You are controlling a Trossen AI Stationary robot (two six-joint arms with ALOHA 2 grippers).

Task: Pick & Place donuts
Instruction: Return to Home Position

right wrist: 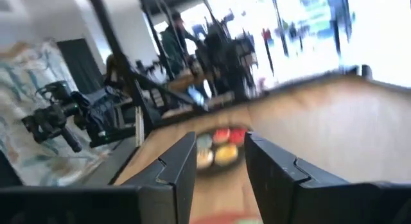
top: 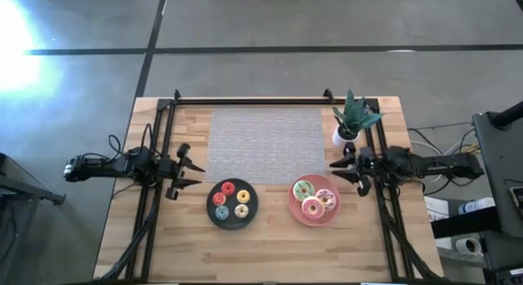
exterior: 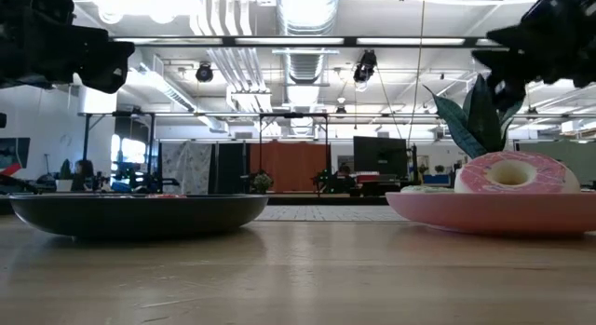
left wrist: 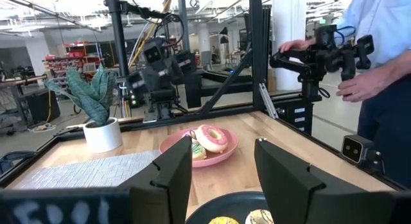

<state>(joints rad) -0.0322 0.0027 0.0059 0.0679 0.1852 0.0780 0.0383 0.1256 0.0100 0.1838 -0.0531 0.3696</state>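
Left and right jaws, released at nine and three o'clock, should lift clear, leaving donuts (top: 312, 207) on black plate (top: 210, 210) and pink plate (top: 296, 212) undisturbed.

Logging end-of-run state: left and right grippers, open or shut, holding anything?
Left gripper: open, holding nothing.
Right gripper: open, holding nothing.

Grey concrete floor (top: 327, 24) surrounds the wooden table (top: 270, 252). Beyond, exposed ceiling ducts (exterior: 307, 8), strip lights (exterior: 410, 41) and an orange partition (exterior: 284, 167) fill an open workshop.
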